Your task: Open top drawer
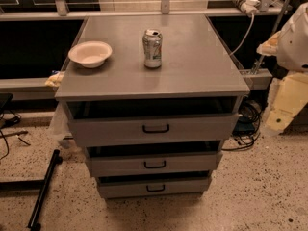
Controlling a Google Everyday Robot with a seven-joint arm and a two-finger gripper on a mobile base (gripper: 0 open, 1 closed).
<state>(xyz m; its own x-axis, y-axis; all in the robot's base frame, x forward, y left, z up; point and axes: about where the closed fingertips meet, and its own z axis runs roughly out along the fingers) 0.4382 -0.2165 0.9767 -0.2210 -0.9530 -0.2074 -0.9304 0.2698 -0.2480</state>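
Note:
The top drawer (110, 129) is the widest grey front, right under the cabinet's top, with a small black loop handle (156, 128) at its centre. A dark gap shows between the cabinet's top and this front. Below it are the mid-sized drawer (115, 165) and the smallest drawer (120, 188), each with its own black handle. My arm's white and cream parts show at the right edge, and the gripper (285, 105) is there, to the right of the cabinet and well away from the handle, touching nothing.
A cream bowl (90, 53) and a drinks can (152, 48) stand on the cabinet's grey top (192, 66). A black pole (44, 189) lies on the speckled floor at the left. Cables (246, 129) lie by the cabinet's right side. A rail runs behind.

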